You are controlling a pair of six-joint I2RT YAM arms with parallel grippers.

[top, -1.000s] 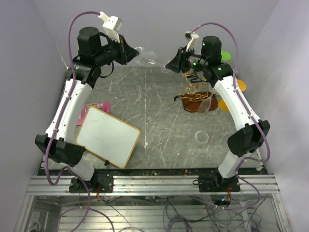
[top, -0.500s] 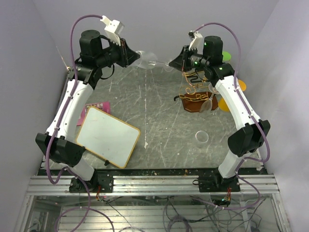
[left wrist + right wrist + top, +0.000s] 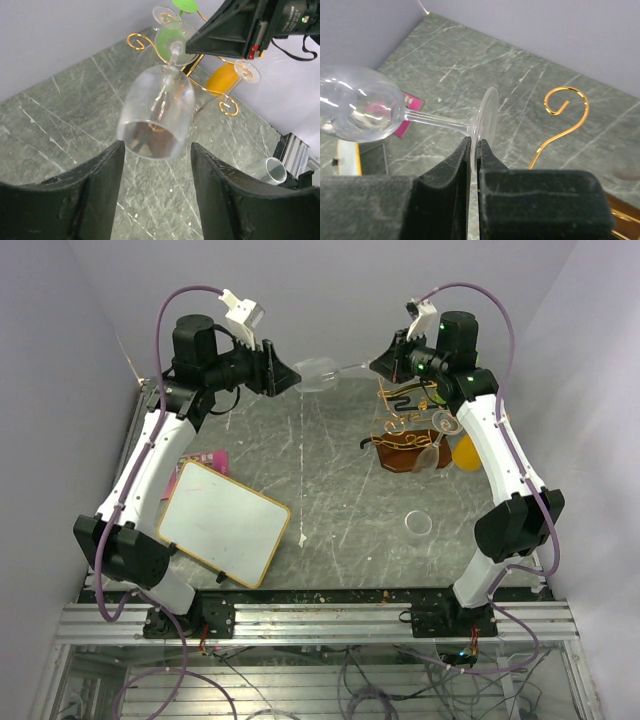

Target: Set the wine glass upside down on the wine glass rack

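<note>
The clear wine glass (image 3: 318, 371) hangs sideways in the air over the back of the table, bowl to the left, foot to the right. My right gripper (image 3: 378, 365) is shut on the rim of its foot (image 3: 485, 120). The stem runs left to the bowl (image 3: 357, 107). My left gripper (image 3: 285, 373) stands open, its fingers on either side of the bowl's mouth (image 3: 157, 112) and apart from it. The wine glass rack (image 3: 405, 430), gold wire on a dark brown base, stands just below my right gripper. Its gold hook (image 3: 565, 107) is empty.
A green glass (image 3: 172, 37) and an orange glass (image 3: 222, 77) hang on the rack, and a clear one (image 3: 430, 455) hangs there too. A whiteboard (image 3: 222, 522) lies at the left over a pink card (image 3: 200, 462). A small clear cup (image 3: 417, 524) stands at the front right.
My right gripper closed on the glass's foot. My left gripper then opened and let go of the bowl. The glass shifted slightly to the right.
</note>
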